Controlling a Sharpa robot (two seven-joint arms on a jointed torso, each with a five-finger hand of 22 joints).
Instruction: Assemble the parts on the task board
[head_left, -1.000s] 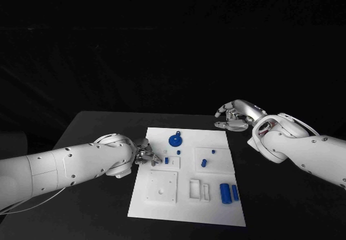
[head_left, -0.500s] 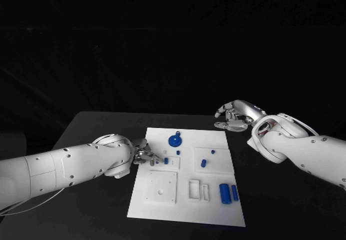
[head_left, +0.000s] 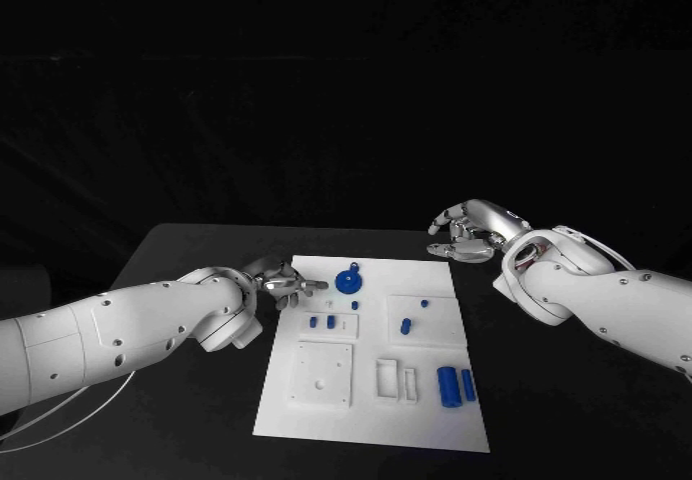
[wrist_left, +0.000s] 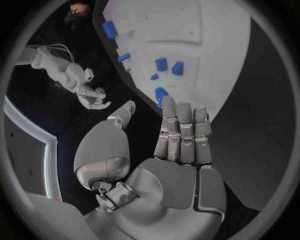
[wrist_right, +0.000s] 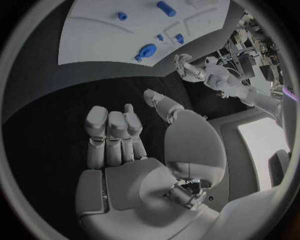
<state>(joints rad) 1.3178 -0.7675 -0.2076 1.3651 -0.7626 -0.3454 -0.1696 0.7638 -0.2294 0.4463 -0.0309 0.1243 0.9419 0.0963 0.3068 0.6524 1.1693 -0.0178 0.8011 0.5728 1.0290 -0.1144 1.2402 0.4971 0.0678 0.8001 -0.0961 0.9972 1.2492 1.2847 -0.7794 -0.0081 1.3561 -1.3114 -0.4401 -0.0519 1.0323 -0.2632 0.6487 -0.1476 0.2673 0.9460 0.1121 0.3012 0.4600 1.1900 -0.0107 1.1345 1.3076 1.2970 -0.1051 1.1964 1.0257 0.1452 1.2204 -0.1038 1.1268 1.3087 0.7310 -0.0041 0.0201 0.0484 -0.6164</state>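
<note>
**Both hands empty beside the board**

I see my left hand (head_left: 281, 283) empty, fingers straight and loosely apart, at the left edge of the white rectangular task board (head_left: 374, 400). Small blue plastic parts (head_left: 349, 280) lie on it. My right hand (head_left: 464, 232), curled part open and empty, hovers past its far right corner.

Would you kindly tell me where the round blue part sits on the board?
In the head view, the round blue part sits near the board's far edge, just beside the left hand.

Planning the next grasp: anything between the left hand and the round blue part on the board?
Nothing visible. The left hand is empty at the board's left edge; the round part lies just beyond, bare board between.
</note>
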